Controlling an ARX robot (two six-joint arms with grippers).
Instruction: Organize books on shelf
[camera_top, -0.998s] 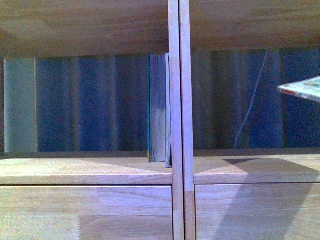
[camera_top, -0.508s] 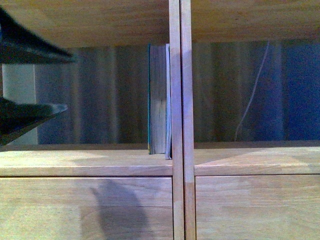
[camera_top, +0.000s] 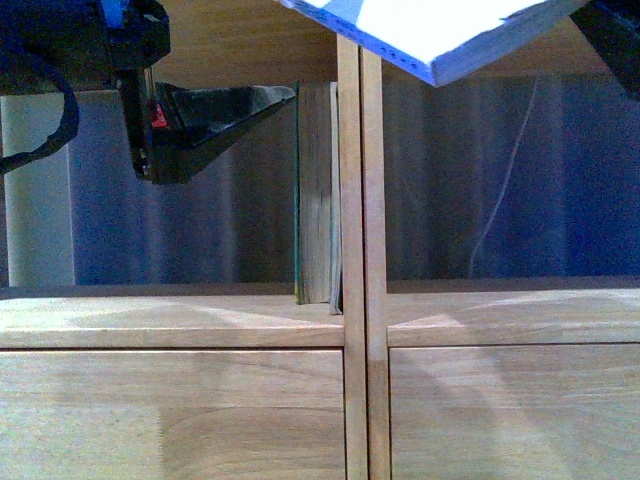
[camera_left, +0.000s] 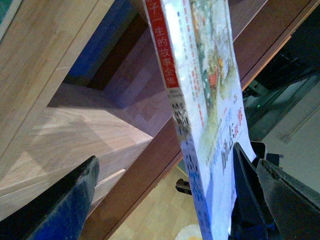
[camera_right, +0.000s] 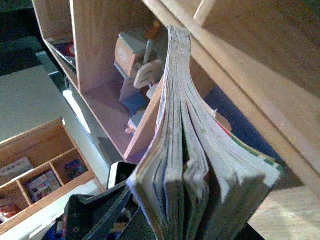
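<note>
My right gripper (camera_top: 612, 28) is shut on the thin floppy paperback (camera_top: 440, 28) and holds it high, in front of the shelf's double divider (camera_top: 359, 250). In the right wrist view its fanned page edges (camera_right: 200, 165) fill the space above that gripper (camera_right: 200, 227). My left gripper (camera_top: 225, 110) is open at the upper left, fingers pointing toward the standing books. In the left wrist view the paperback's red-and-white spine (camera_left: 172, 85) lies between the open left gripper's (camera_left: 177, 165) fingers (camera_left: 65, 200), not clamped. The thick teal book (camera_top: 314, 190) and the thin white book (camera_top: 336, 200) stand upright against the divider.
The shelf plank (camera_top: 170, 325) runs below the books, with plain drawer fronts (camera_top: 170, 415) under it. A thin cable (camera_top: 500, 200) hangs behind the right compartment. The right wrist view shows wooden toys (camera_right: 137, 75) in a compartment and a low wooden tray (camera_right: 40, 180) of small items.
The left gripper has swung in from the left edge, up and right, toward the standing books. The paperback has come into view across the top, over the divider.
</note>
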